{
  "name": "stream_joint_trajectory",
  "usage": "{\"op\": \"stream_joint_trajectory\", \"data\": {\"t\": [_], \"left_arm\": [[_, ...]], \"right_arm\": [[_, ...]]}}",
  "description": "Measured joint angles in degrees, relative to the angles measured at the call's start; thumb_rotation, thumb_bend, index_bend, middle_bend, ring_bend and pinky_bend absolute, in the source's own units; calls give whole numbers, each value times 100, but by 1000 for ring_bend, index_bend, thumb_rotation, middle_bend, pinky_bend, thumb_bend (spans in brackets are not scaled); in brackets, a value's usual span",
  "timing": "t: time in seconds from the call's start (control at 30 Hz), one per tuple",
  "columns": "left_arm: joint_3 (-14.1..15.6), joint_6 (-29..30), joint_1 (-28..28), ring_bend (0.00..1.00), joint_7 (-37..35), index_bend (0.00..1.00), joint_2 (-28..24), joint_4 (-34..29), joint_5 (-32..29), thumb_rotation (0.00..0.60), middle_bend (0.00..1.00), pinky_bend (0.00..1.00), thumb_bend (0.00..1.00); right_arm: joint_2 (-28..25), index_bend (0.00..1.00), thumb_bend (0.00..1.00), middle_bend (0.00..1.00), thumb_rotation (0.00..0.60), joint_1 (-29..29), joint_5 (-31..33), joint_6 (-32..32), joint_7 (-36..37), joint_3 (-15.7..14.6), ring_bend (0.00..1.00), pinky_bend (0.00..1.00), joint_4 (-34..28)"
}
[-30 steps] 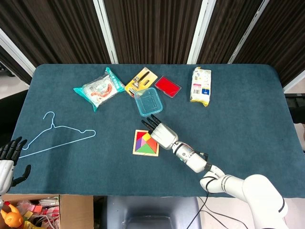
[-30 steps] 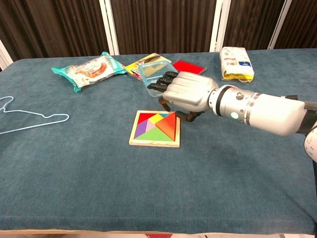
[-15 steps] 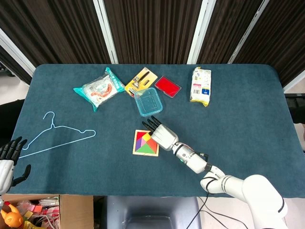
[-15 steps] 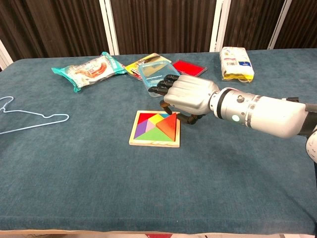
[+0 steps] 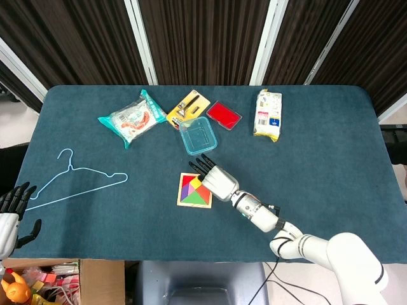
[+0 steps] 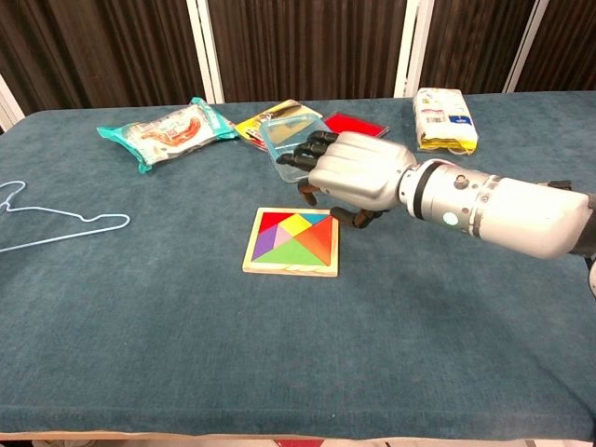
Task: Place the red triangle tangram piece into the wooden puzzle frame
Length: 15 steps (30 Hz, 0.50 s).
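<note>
Red triangle (image 6: 318,240): lies flat in the right part of the wooden frame (image 6: 291,268), level with the other coloured pieces.
Wooden frame: sits on the blue worktop (image 6: 186,317), near its middle.
My right hand (image 6: 349,173): hovers over the frame's far right corner, holding nothing; my fingers look loosely curled, though their tips are partly hidden.
My left hand (image 5: 11,210): off the worktop's near left corner, fingers spread, holding nothing.
Clear box (image 5: 198,135): just beyond my right hand.
Wire hanger (image 5: 71,178): far left.
</note>
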<state>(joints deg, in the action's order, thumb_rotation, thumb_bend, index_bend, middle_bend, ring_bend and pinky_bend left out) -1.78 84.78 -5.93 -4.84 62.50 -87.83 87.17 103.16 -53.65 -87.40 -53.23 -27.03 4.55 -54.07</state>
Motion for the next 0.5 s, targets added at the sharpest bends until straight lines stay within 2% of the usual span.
{"op": "stream_joint_trajectory", "data": {"t": [0.1, 0.2, 0.33, 0.5], "left_arm": [[1, 8, 2, 0, -31, 0, -6, 8, 10, 600, 0, 110, 461], [-7, 58, 4, 0, -99, 0, -15, 38, 48, 600, 0, 110, 462], [-2, 107, 22, 0, -95, 0, 14, 67, 79, 600, 0, 110, 462], [-25, 254, 62, 0, -25, 0, 60, 71, 108, 600, 0, 108, 462]], "right_arm": [[-62, 209, 542, 20, 600, 85, -14, -195, 103, 25, 0, 0, -128], [-293, 87, 432, 0, 600, 348, -49, -682, 229, 24, 0, 0, -457], [-999, 10, 332, 0, 600, 1044, -58, -1768, 298, -73, 0, 0, -1425], [-2205, 0, 285, 0, 600, 2314, 301, -2879, 317, -306, 0, 0, -3232]]}}
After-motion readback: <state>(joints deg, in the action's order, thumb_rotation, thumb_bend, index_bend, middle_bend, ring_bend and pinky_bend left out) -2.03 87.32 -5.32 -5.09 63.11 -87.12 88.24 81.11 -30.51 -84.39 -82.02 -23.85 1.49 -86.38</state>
